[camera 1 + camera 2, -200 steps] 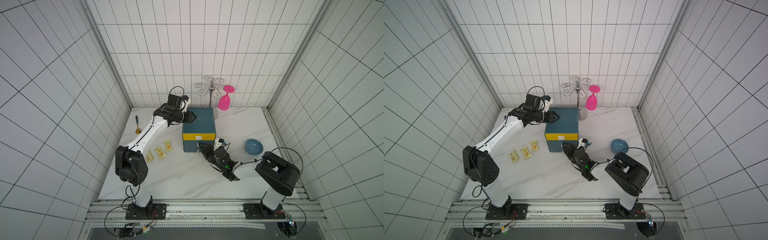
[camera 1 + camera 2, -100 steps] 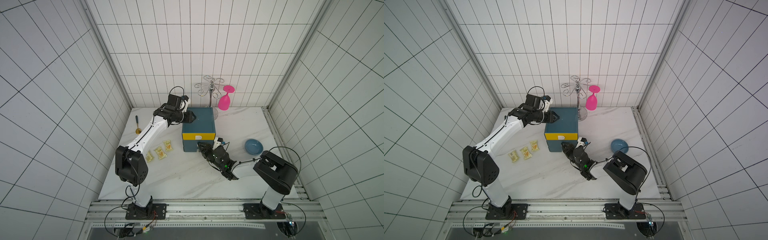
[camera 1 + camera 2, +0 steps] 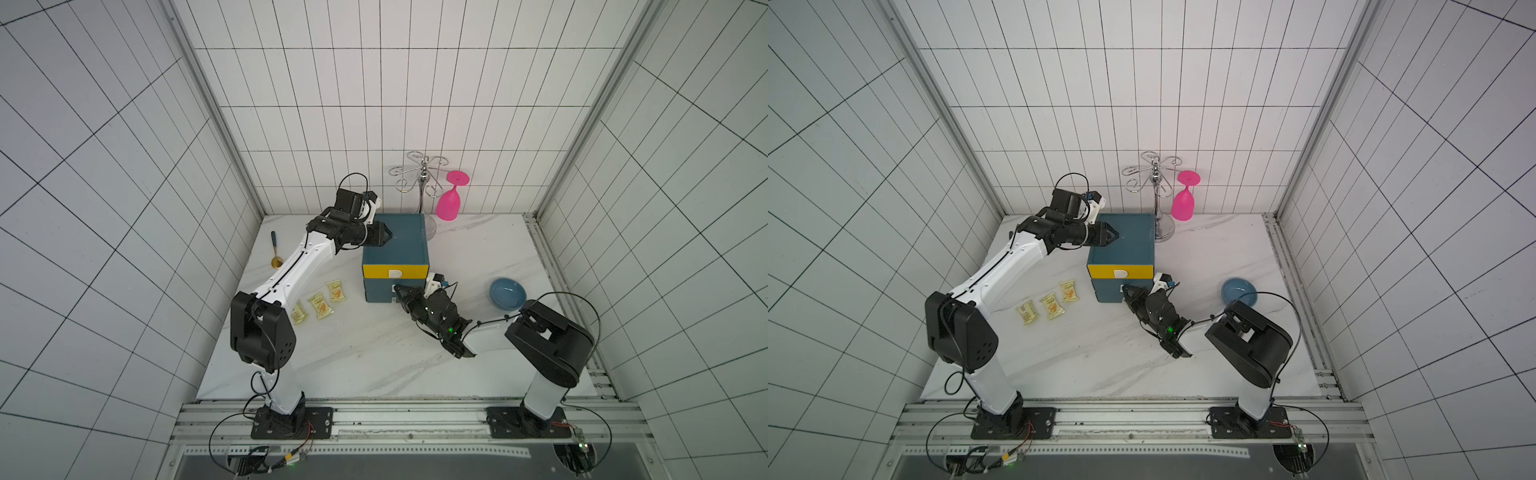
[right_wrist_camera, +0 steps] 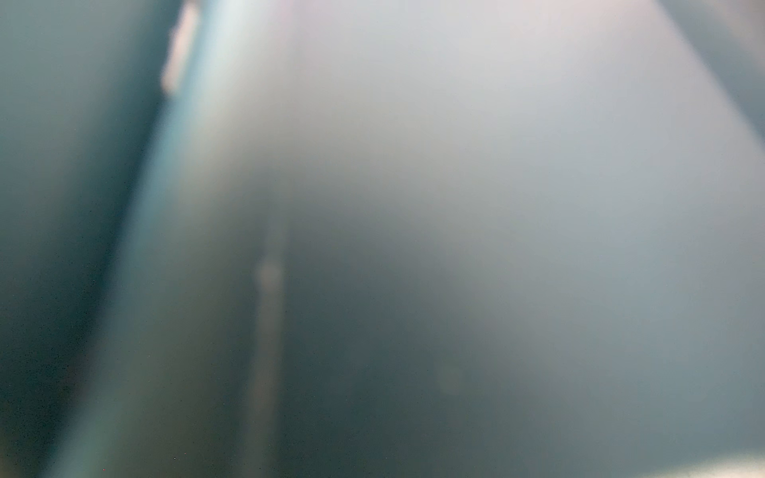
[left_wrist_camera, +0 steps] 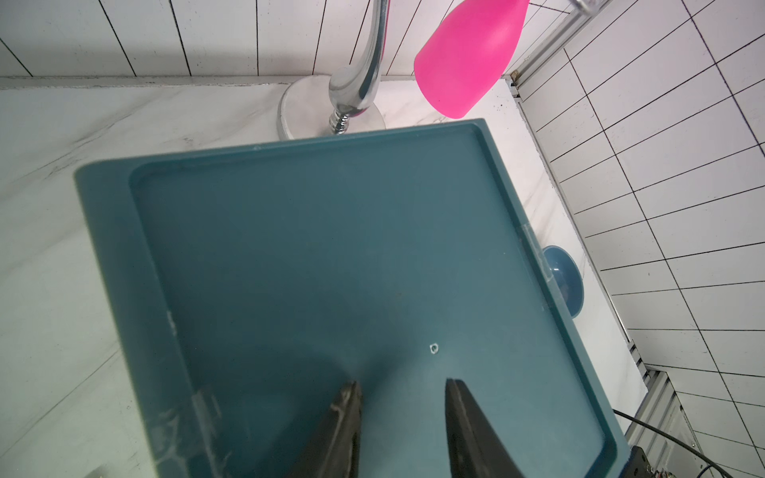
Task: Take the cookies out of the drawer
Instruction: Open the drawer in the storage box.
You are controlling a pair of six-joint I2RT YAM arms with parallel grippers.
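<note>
Three yellow cookies packets (image 3: 320, 305) (image 3: 1052, 306) lie in a row on the marble, left of the teal drawer cabinet (image 3: 395, 237) (image 3: 1129, 241). Its yellow upper drawer (image 3: 376, 272) and teal lower drawer (image 3: 378, 291) look pushed in, and nothing inside them shows. My left gripper (image 3: 388, 239) (image 5: 403, 383) rests over the cabinet's top, open and empty. My right gripper (image 3: 398, 289) (image 3: 1126, 289) is low at the lower drawer's front, by its white handle, and is shut. Whether it holds the handle I cannot tell. The right wrist view is a blur of teal.
A blue bowl (image 3: 507, 293) sits right of the cabinet, near my right arm. A pink glass (image 3: 449, 201) hangs on a chrome rack (image 3: 422, 178) behind the cabinet. A gold spoon with a blue handle (image 3: 275, 251) lies at the far left.
My right gripper has edged closer to the lower drawer's front and closed its jaws. The left arm and the packets have stayed put.
</note>
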